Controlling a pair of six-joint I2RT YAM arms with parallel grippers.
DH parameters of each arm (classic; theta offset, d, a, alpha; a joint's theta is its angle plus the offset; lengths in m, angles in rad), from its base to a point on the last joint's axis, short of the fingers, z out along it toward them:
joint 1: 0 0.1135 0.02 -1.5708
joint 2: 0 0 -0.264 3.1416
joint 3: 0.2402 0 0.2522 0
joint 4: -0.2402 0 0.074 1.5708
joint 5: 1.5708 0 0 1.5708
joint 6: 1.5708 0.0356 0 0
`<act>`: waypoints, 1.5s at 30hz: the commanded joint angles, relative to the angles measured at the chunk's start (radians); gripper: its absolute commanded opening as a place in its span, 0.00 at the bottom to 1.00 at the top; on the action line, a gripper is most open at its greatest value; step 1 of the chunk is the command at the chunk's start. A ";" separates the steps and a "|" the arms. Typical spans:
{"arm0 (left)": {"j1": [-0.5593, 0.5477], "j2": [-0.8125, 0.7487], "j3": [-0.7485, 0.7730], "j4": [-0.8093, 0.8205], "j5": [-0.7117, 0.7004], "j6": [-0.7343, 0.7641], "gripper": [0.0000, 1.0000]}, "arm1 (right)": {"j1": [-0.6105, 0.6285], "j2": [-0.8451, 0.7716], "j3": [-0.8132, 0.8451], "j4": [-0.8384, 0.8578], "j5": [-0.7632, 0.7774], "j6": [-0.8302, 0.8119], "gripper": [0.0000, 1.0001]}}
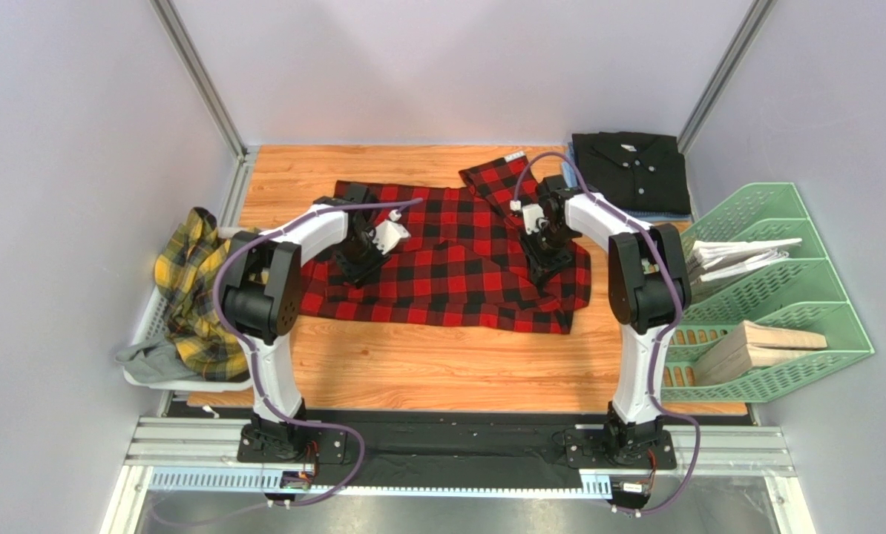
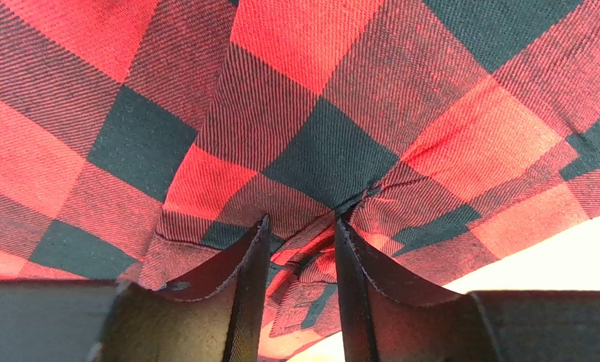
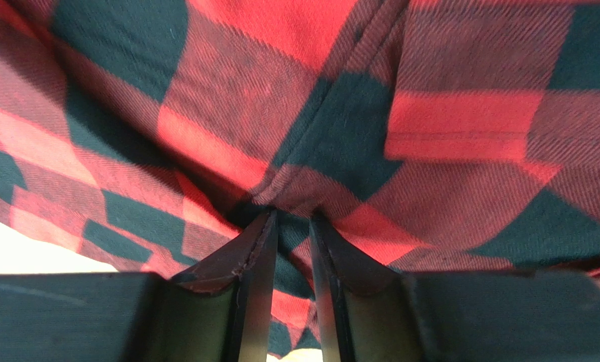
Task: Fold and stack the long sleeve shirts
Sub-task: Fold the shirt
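Note:
The red-and-black check shirt (image 1: 459, 261) lies spread on the wooden table, one sleeve angled toward the back. My left gripper (image 1: 361, 261) is down on its left part and my right gripper (image 1: 548, 261) on its right part. In the left wrist view the gripper (image 2: 301, 222) pinches a raised fold of the check cloth (image 2: 310, 90). In the right wrist view the gripper (image 3: 292, 215) is nearly closed on a fold of the same cloth (image 3: 280, 90). The black shirt (image 1: 628, 172) lies folded at the back right. The yellow-and-dark plaid shirt (image 1: 197, 289) is crumpled at the left.
The plaid shirt sits in a white tray (image 1: 147, 373) at the table's left edge, over a grey cloth (image 1: 147, 356). A green file rack (image 1: 771, 289) with papers and folded tan items stands at the right. Bare wood table (image 1: 436, 367) shows in front of the shirt.

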State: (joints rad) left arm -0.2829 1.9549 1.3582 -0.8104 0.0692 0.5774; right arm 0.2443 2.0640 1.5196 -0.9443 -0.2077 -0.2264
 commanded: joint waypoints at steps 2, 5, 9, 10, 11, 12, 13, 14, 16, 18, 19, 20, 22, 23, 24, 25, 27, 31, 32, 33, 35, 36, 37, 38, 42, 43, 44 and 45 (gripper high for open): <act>-0.073 -0.066 -0.132 -0.067 0.020 -0.062 0.41 | -0.004 -0.057 -0.081 0.010 0.077 -0.076 0.30; -0.130 -0.118 -0.211 -0.114 0.067 -0.106 0.40 | -0.004 -0.116 -0.154 0.006 0.094 -0.111 0.30; -0.183 -0.208 -0.313 -0.121 0.109 -0.151 0.40 | -0.004 -0.198 -0.280 0.004 0.099 -0.134 0.30; -0.187 -0.227 -0.335 -0.121 0.124 -0.155 0.40 | -0.004 -0.231 -0.303 0.002 0.096 -0.136 0.30; -0.187 -0.235 -0.343 -0.125 0.133 -0.156 0.40 | -0.004 -0.249 -0.347 -0.001 0.085 -0.139 0.30; -0.187 -0.243 -0.346 -0.128 0.144 -0.149 0.40 | -0.004 -0.267 -0.364 -0.011 0.077 -0.140 0.30; -0.187 -0.264 -0.352 -0.130 0.161 -0.148 0.40 | -0.004 -0.286 -0.378 -0.020 0.068 -0.142 0.30; -0.187 -0.277 -0.350 -0.130 0.171 -0.148 0.41 | -0.004 -0.329 -0.378 -0.031 0.048 -0.145 0.31; -0.187 -0.336 -0.335 -0.128 0.205 -0.149 0.43 | -0.010 -0.370 -0.349 -0.065 0.028 -0.145 0.36; -0.183 -0.384 -0.311 -0.121 0.233 -0.143 0.52 | -0.014 -0.412 -0.265 -0.089 0.001 -0.148 0.42; -0.170 -0.436 -0.274 -0.105 0.262 -0.145 0.55 | -0.019 -0.415 -0.234 -0.091 0.001 -0.152 0.50; -0.159 -0.459 -0.254 -0.095 0.274 -0.148 0.61 | -0.020 -0.416 -0.199 -0.093 0.020 -0.156 0.54; -0.113 -0.522 -0.178 -0.070 0.340 -0.145 0.66 | -0.030 -0.386 -0.109 -0.091 0.053 -0.171 0.61; -0.098 -0.539 -0.154 -0.056 0.354 -0.155 0.76 | -0.036 -0.365 -0.081 -0.091 0.083 -0.172 0.62; -0.070 -0.554 -0.116 -0.015 0.362 -0.163 0.90 | -0.045 -0.322 -0.022 -0.096 0.088 -0.171 0.63; -0.056 -0.583 -0.099 0.005 0.371 -0.171 0.91 | -0.065 -0.291 0.008 -0.103 0.090 -0.168 0.64; -0.024 -0.609 -0.064 0.080 0.383 -0.204 0.99 | -0.085 -0.240 0.066 -0.120 0.090 -0.154 0.65; -0.007 -0.675 -0.112 0.333 0.296 -0.454 0.99 | -0.143 -0.099 0.190 -0.139 0.079 -0.117 0.66; -0.006 -0.677 -0.117 0.347 0.313 -0.471 0.99 | -0.154 -0.078 0.206 -0.143 0.068 -0.111 0.66; -0.006 -0.674 -0.110 0.346 0.343 -0.461 0.99 | -0.163 -0.062 0.217 -0.149 0.065 -0.107 0.66; -0.006 -0.637 -0.064 0.274 0.417 -0.403 0.99 | -0.184 -0.016 0.249 -0.159 0.053 -0.100 0.66; -0.002 -0.608 -0.023 0.207 0.457 -0.345 0.99 | -0.192 -0.005 0.258 -0.172 0.048 -0.102 0.66; 0.001 -0.594 -0.008 0.185 0.465 -0.317 0.99 | -0.203 0.007 0.266 -0.175 0.041 -0.102 0.66; 0.002 -0.584 -0.004 0.177 0.460 -0.303 0.99 | -0.209 0.024 0.277 -0.179 0.028 -0.099 0.65; 0.010 -0.541 -0.007 0.207 0.351 -0.269 0.99 | -0.220 0.065 0.298 -0.201 -0.007 -0.099 0.62; 0.011 -0.533 -0.010 0.215 0.327 -0.263 0.98 | -0.221 0.073 0.301 -0.206 -0.015 -0.097 0.61; 0.013 -0.524 -0.010 0.224 0.302 -0.258 0.98 | -0.224 0.082 0.303 -0.212 -0.031 -0.097 0.60; 0.014 -0.502 -0.001 0.228 0.264 -0.252 0.97 | -0.227 0.094 0.304 -0.217 -0.039 -0.096 0.59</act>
State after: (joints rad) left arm -0.2806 1.4223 1.3235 -0.6094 0.4259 0.2707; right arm 0.0208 2.1292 1.7725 -1.1229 -0.1818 -0.3367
